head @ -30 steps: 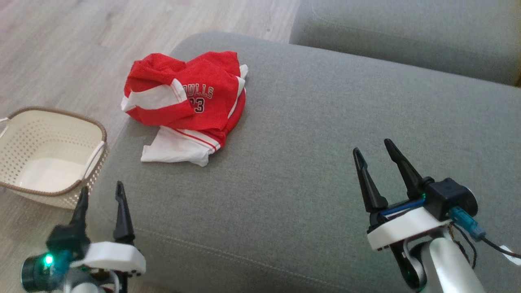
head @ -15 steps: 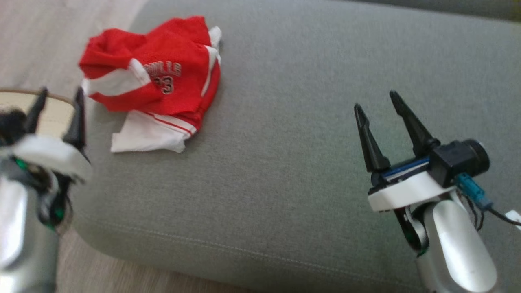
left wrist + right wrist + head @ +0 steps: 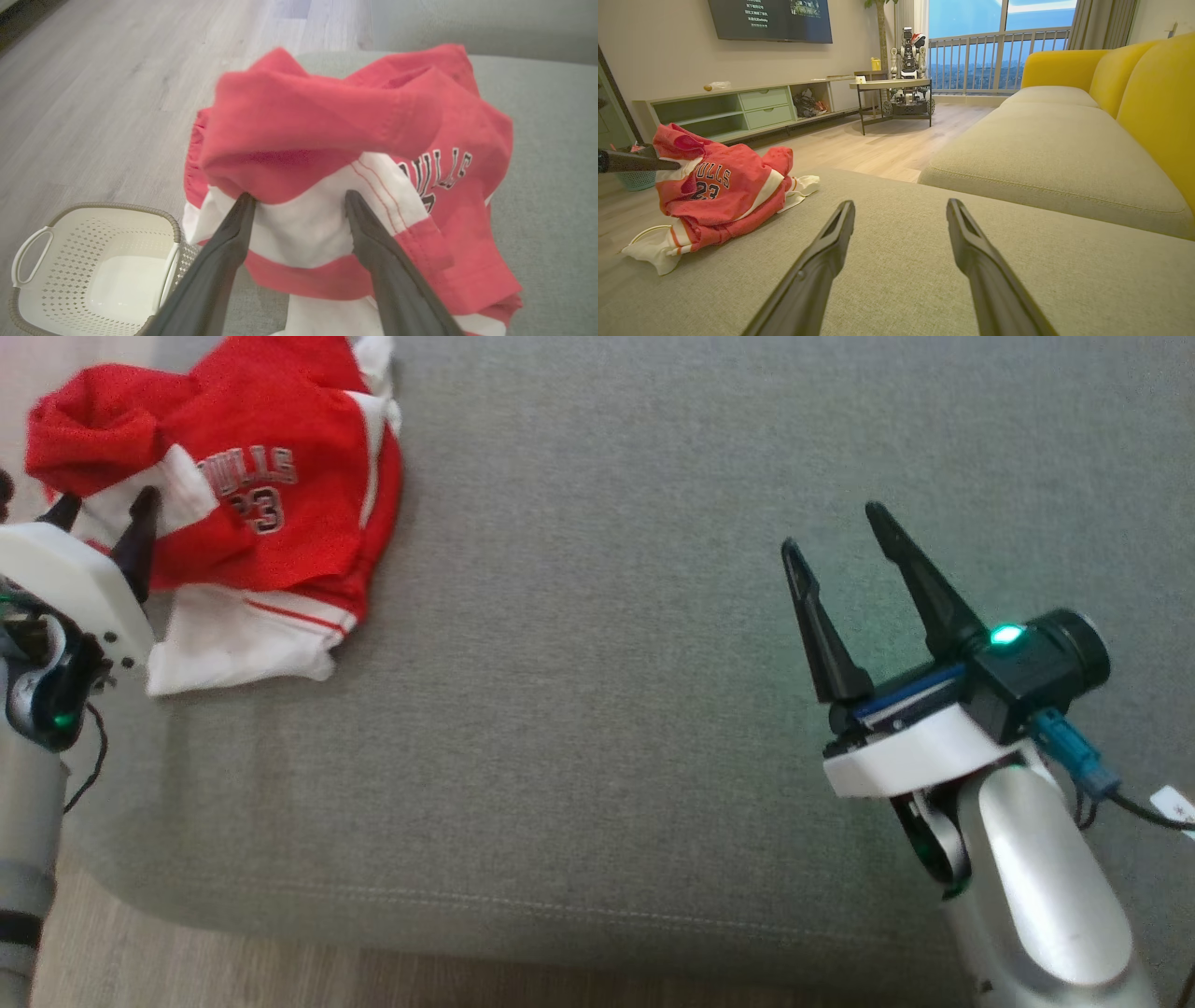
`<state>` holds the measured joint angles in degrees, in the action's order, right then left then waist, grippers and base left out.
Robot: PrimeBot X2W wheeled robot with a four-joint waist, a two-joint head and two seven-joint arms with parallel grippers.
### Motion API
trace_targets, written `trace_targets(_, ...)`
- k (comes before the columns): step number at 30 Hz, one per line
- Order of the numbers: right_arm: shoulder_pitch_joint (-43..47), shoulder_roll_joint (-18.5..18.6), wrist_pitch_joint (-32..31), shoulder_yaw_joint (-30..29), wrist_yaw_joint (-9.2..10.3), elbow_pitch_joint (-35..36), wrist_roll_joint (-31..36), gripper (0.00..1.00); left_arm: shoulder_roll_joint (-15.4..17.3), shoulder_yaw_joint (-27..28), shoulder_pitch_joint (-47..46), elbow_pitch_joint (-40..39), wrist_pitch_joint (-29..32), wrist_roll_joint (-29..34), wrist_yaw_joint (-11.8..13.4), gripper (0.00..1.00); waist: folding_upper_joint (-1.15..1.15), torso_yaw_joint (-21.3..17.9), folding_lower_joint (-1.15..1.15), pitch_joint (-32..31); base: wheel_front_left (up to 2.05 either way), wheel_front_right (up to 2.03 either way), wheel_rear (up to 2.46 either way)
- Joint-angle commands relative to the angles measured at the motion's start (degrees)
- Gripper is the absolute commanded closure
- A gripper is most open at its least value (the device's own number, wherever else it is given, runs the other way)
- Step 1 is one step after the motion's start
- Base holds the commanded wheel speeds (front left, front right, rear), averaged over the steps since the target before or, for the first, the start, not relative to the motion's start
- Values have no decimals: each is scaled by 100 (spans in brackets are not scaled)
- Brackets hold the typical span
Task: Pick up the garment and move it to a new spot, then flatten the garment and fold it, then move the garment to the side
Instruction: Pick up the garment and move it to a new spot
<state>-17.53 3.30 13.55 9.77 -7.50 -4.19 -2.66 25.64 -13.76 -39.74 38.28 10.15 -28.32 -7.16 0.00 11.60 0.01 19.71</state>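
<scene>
Basket (image 3: 117, 206) on floor (image 3: 93, 93) beside cushion (image 3: 551, 186), left hand (image 3: 299, 198) spread at red garment (image 3: 327, 107), right hand (image 3: 833, 527) spread, well apart.

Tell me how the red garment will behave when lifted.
The garment lies crumpled in soft folds, so it will probably hang limp and unfold. Its thin cloth looks light. Its loose ends may trail on the cushion.

We see the garment (image 3: 280, 439), a red jersey with white panels and dark "BULLS 23" lettering, lying crumpled in a loose heap near the left edge of the grey sofa cushion (image 3: 653, 709), with a white part spread flat on its near side.
</scene>
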Motion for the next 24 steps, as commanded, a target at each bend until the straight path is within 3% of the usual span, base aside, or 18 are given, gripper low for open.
trace_targets(1,-187,-43,10,158,1,229,-16,0,464,109,-317,-21,17,-38,-31,0,0,-113,-1,117,0,0,0)
trace_targets(7,-230,-43,44,131,1,231,-33,0,543,-232,-679,619,47,-366,-32,0,0,-206,-1,210,0,0,0)
trace_targets(8,-231,-43,50,132,1,225,-34,0,557,-306,-723,677,37,-417,-32,100,0,-213,-1,216,0,0,0)
trace_targets(16,-197,-43,84,68,1,125,-62,0,642,-750,-883,880,-399,-785,-32,100,0,-168,-1,84,0,0,0)
trace_targets(24,-155,-43,112,58,1,24,-149,0,725,-799,-879,900,-1087,-970,-33,100,0,-78,-1,-270,0,0,0)
